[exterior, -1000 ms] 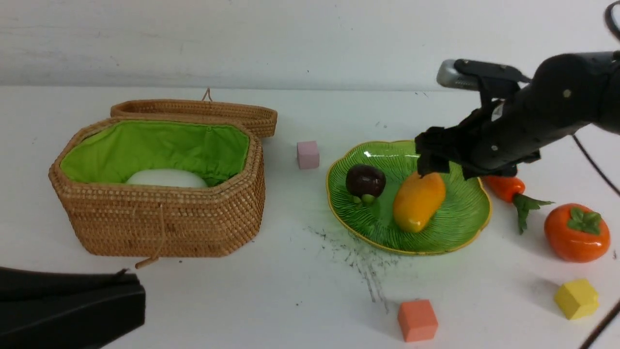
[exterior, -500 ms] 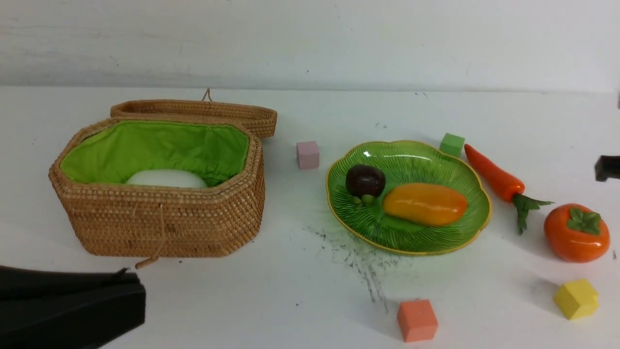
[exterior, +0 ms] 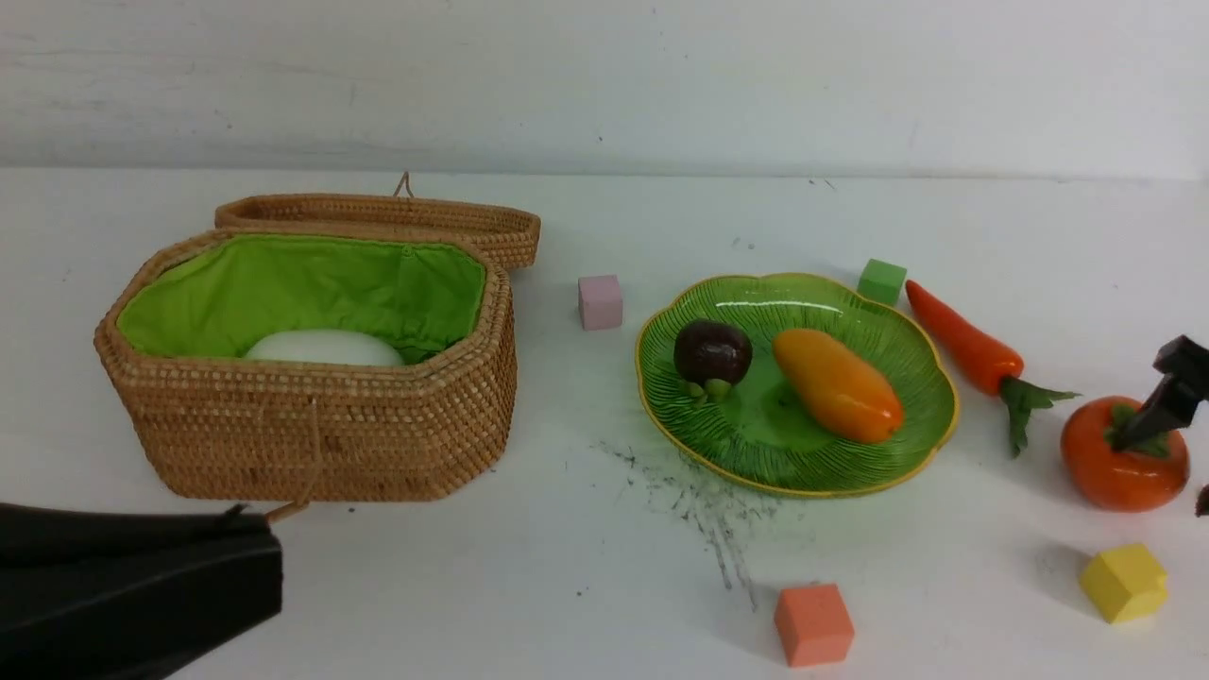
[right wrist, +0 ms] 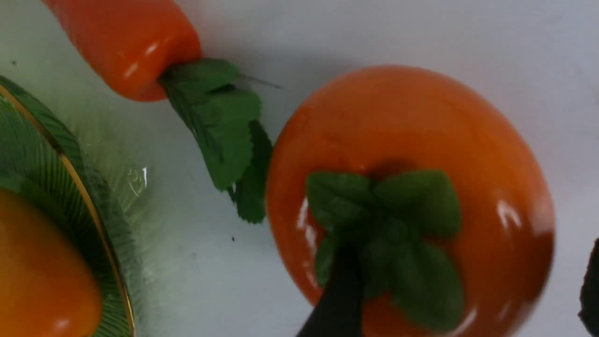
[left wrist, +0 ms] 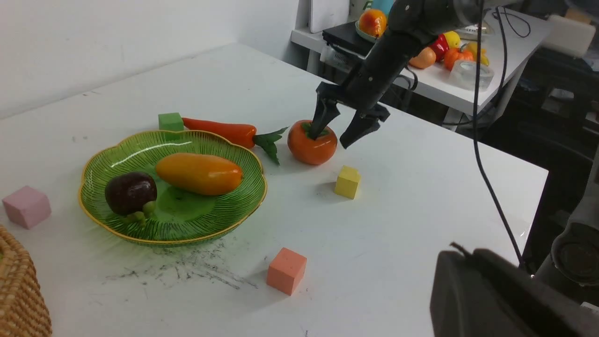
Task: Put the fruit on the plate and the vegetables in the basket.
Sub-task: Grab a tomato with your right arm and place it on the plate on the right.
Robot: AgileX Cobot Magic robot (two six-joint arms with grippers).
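Wicker hides most of the white radish (exterior: 326,348) lying in the basket (exterior: 312,444), whose lid (exterior: 397,215) lies open on its far side. The plate (exterior: 756,444) holds 2 fruits, the mangosteen (exterior: 712,351) left of the mango (exterior: 836,384). The persimmon (exterior: 1119,467) sits on the surface (exterior: 567,586) right of the plate, near the carrot (exterior: 963,340). The front view cuts the right pincer (left wrist: 331,138) down to 1 finger (exterior: 1166,406). The left wrist view shows it spread wide astride the persimmon (1 finger over the leaf top). The left pincer (exterior: 236,576), a dark bulk at near left, is closed.
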